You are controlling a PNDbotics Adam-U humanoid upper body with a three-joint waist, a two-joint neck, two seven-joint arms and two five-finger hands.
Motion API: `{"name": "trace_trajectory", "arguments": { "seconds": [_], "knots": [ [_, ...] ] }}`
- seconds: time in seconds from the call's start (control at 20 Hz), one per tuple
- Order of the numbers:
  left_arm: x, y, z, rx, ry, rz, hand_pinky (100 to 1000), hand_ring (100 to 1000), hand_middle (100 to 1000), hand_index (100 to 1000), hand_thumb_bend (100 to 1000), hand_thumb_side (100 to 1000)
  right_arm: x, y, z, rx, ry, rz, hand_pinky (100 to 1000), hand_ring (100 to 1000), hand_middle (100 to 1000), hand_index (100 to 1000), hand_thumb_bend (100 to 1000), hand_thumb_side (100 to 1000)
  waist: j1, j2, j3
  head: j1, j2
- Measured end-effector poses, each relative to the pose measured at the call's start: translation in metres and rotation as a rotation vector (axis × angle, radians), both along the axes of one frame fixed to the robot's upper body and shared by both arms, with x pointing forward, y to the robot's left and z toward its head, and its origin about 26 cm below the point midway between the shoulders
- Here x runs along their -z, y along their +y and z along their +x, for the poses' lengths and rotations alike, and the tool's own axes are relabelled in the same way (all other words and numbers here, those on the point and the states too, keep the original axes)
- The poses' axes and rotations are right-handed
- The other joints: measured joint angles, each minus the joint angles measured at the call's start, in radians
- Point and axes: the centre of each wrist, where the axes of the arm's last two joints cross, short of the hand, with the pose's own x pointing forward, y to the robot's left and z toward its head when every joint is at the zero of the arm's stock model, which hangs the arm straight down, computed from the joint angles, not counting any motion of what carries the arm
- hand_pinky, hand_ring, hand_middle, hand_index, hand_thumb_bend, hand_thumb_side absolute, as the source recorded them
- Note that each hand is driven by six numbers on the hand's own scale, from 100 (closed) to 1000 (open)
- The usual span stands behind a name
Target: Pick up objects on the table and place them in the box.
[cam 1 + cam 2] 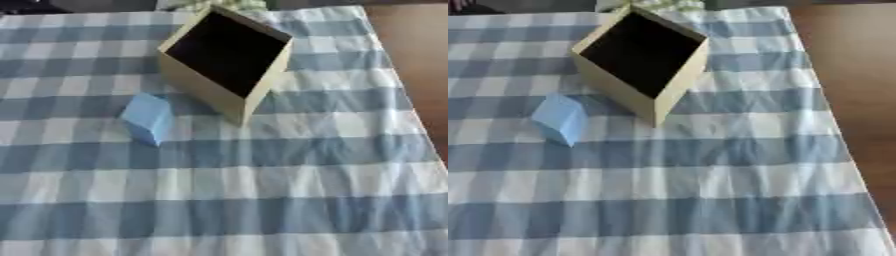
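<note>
Looking down on the blue-and-white checked tablecloth, we see neither of our hands in either view, so we cannot tell how open they are or whether they hold anything. The one thing left to collect, a small light-blue block, lies on the cloth just beside the near-left wall of the open beige box, close to it but seemingly not touching. The box stands cornerwise to us, its dark inside showing nothing we can make out. We judge the pick has not begun. To do it well, we should come at the block from its open left side, away from the box wall, then lift it clear of the rim before lowering it in.
</note>
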Motion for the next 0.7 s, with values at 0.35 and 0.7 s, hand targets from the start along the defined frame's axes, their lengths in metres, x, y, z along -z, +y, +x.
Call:
{"name": "trace_trajectory", "arguments": {
  "seconds": [0.35, 0.7],
  "knots": [
    [-0.002, 0.002, -0.005, -0.008, -0.006, -0.035, 648, 721, 732, 729, 100, 779, 0.000, 0.000, 0.000, 0.000, 0.000, 0.000, 735, 705, 637, 832, 100, 891, 0.002, 0.000, 0.000, 0.000, 0.000],
    [0.011, -0.003, 0.004, 0.010, 0.077, 0.218, 705, 788, 787, 816, 146, 681, 0.000, 0.000, 0.000, -0.001, 0.002, 0.001, 735, 705, 637, 832, 100, 892, -0.001, 0.000, -0.002, 0.000, 0.000]
  ]
}}
